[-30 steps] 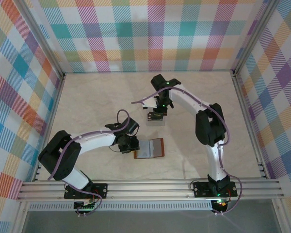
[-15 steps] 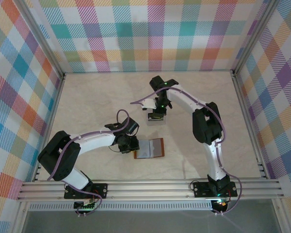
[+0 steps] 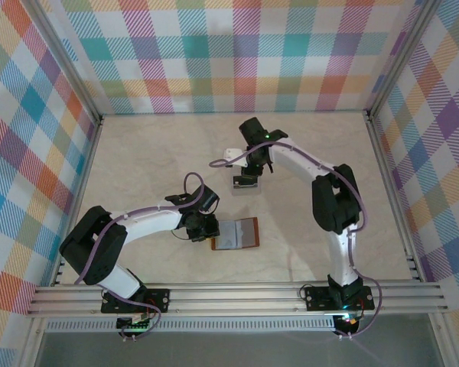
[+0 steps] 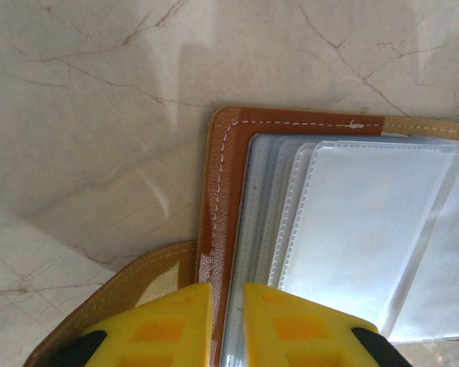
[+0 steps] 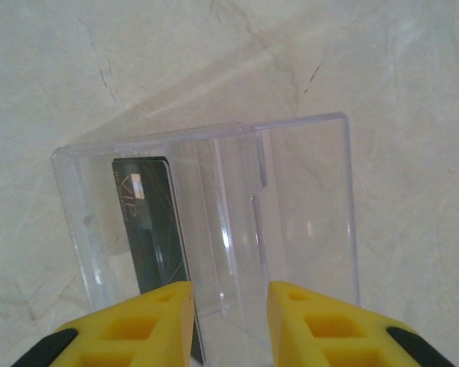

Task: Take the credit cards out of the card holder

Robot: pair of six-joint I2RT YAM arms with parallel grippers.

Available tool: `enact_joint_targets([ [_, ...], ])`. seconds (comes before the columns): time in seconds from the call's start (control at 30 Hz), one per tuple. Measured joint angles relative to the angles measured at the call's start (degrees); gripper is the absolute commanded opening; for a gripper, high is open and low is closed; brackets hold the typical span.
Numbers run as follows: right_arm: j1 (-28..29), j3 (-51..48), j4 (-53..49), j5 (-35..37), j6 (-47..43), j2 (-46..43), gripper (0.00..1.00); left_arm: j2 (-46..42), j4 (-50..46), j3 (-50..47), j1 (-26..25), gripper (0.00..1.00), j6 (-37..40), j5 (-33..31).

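The left tool [image 4: 228, 297] pinches the card holder's [image 4: 218, 191] brown edge. The right tool [image 5: 230, 297], slightly spread, hides the lower end of the credit card [image 5: 147, 229] inside a clear box [image 5: 310, 191].

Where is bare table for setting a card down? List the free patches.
Free: the far-left marble tabletop beside the plaid wall; the right side past the right arm; the near strip between the brown leather wallet and the metal rail. Crowded: the middle, between that wallet and the clear plastic box.
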Motion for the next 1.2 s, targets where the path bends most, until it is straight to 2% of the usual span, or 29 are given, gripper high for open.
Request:
enact_joint_targets([
  [0.23,0.1,-8.1,2.3,-4.6,7.8,-12.2,0.37,0.0,-0.1,0.1,0.1,0.16,0.2,-0.7],
  [0.33,0.2,-10.7,3.4,-5.5,13.9,-16.0,0.36,0.0,-0.1,0.1,0.4,0.14,0.3,-1.1],
  [0.4,0.2,-13.2,5.1,-5.9,20.1,-18.1,0.36,0.0,-0.2,0.3,0.8,0.13,0.4,-1.2],
  [0.5,0.2,-17.5,7.4,-6.6,31.3,-20.9,0.29,0.0,-0.2,0.6,1.3,0.12,0.5,-1.3],
  [0.63,0.2,-23.9,10.3,-8.7,47.6,-25.0,0.26,0.0,-0.2,0.8,1.5,0.11,0.6,-1.3],
  [0.87,0.7,-33.3,13.4,-17.6,73.5,-31.0,0.2,0.4,0.3,0.8,2.1,0.09,0.7,-0.2],
  [1.1,3.6,-41.8,18.6,-26.5,90.7,-31.7,0.2,1.1,3.5,-1.4,3.3,0.07,0.5,2.4],
  [1.2,4.9,-43.9,20.3,-29.3,94.7,-30.8,0.14,1.0,5.6,-2.3,3.8,0.06,0.4,4.3],
])
